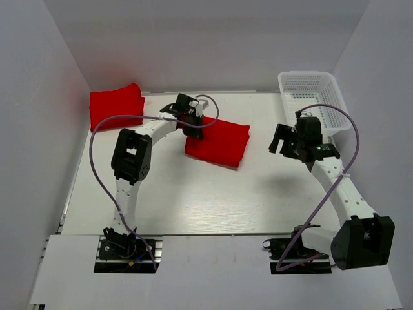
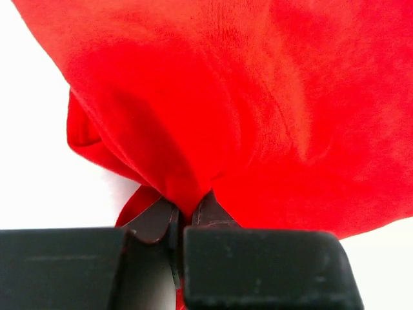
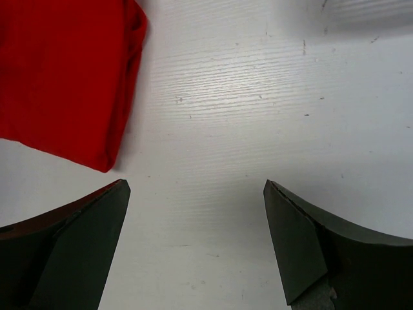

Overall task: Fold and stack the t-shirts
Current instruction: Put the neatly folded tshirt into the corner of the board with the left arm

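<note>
A folded red t-shirt [image 1: 219, 142] lies at the middle of the white table. My left gripper [image 1: 191, 128] is at its upper left corner, shut on a pinch of the cloth. In the left wrist view the red t-shirt [image 2: 258, 103] fills the frame and bunches down between the closed fingertips [image 2: 213, 213]. A second folded red t-shirt [image 1: 116, 106] lies at the back left. My right gripper [image 1: 282, 141] hovers open to the right of the middle shirt, with nothing between its fingers. In the right wrist view that shirt's edge [image 3: 64, 77] is at the upper left.
A white mesh basket [image 1: 315, 100] stands at the back right, just behind the right arm. White walls close in the table on the left, right and back. Purple cables loop off both arms.
</note>
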